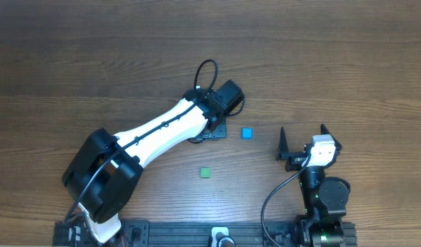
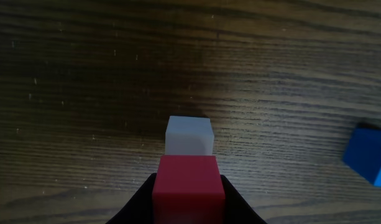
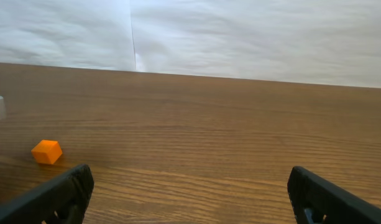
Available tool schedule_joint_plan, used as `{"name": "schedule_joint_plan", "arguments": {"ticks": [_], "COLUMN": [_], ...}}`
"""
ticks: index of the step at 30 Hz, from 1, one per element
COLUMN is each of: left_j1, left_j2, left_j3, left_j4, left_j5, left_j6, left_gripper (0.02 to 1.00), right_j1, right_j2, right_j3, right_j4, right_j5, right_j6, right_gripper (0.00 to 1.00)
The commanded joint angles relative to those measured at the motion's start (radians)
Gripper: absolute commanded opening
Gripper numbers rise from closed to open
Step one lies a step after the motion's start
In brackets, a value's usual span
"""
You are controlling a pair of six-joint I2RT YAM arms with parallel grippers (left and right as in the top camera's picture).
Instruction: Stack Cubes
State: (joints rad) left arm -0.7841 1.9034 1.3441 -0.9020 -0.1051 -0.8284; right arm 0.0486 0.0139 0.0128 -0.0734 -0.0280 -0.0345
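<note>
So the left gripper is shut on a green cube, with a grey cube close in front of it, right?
No: the left gripper is shut on a red cube, not a green one; the left wrist view shows it. The grey cube is close in front of it.

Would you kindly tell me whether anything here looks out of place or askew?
Nothing stands out. The left gripper holds the red cube squarely, close to the grey cube; the blue cube and green cube lie flat on the table.

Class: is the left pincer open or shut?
Shut. The left pincer grips the red cube; its fingers press against the cube's two sides.
</note>
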Motion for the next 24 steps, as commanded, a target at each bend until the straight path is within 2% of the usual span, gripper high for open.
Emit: {"name": "schedule_joint_plan", "arguments": {"ticks": [1,24], "left_j1": [0.001,0.002], "left_j2": [0.033,0.053], "left_j3": [0.012,0.012], "left_j4": [-0.001,0.023], "left_j5": [0.003,-0.002], "left_j6": [-0.014,-0.013], "left_gripper": [0.102,0.112], "right_j1": [0.005,0.005], "right_j2": [-0.008,-0.008], "right_j3": [-0.008,-0.008], "right_j4": [0.002,0.002], "right_j5": [-0.008,-0.008], "right_j6": [-0.004,-0.004], "right_gripper": [0.993,0.993]}}
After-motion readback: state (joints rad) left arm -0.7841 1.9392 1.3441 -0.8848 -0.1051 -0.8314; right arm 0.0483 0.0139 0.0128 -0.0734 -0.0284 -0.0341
